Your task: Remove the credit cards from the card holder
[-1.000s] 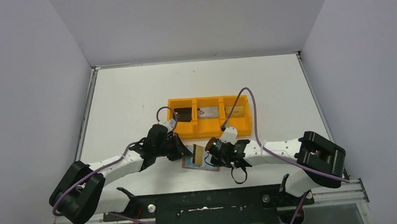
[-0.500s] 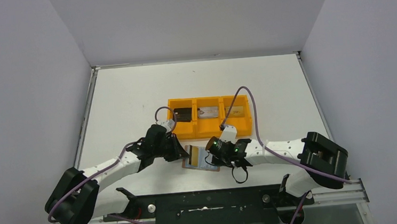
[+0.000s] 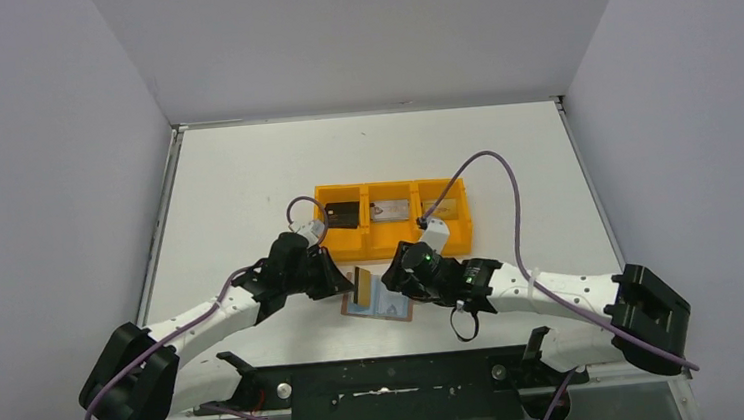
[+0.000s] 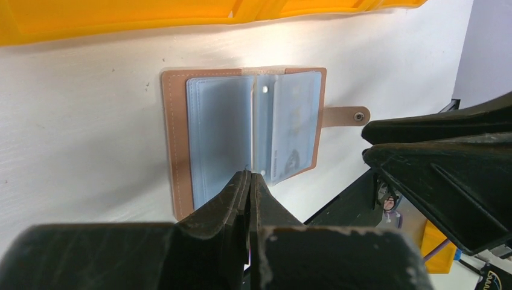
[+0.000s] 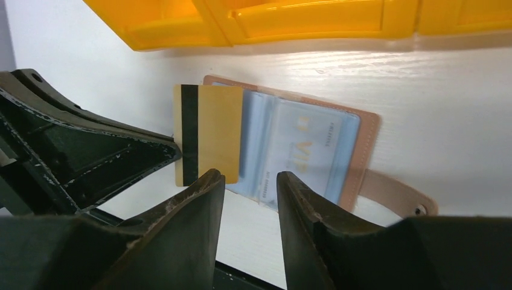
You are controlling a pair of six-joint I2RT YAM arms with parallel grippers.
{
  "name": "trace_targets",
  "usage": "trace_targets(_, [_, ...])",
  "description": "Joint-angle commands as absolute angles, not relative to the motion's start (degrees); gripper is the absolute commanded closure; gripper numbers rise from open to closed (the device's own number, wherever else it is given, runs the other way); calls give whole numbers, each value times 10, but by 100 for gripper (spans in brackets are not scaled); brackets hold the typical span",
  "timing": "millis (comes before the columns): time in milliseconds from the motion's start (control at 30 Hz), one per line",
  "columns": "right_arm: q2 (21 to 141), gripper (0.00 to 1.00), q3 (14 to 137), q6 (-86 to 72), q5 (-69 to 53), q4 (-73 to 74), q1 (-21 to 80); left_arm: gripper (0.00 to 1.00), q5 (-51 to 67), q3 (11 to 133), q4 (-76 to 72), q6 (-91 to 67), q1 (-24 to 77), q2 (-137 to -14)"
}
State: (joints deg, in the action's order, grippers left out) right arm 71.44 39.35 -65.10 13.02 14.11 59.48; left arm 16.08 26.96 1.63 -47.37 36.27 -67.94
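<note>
Card holder (image 5: 314,148) open beneath gold card (image 5: 211,130)

Gold card (image 3: 363,289) is held over open card holder (image 3: 392,310) — near tray (image 3: 371,242).

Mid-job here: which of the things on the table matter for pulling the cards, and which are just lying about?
Job in hand:
card holder, lying open
gold card, held over it
black card and grey card, in the orange tray

Just lying about:
nothing
</note>
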Motion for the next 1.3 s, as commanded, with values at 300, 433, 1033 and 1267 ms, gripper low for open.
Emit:
trace_targets(300, [865,84,406,-638,-23,-90,537,100,179,243,-47,-492,361,-693])
trace_targets(433, [929,91,443,-645,-46,-68,537,100,177,242,-44,-491,362,-698])
trace_targets(1033, [958,97,431,-678,-63,-68,539,82,214,257,-99,-511,362,-769])
trace_targets(1267, [943,97,420,-675,-61,-77,538,88,217,258,-116,-518,362,-785])
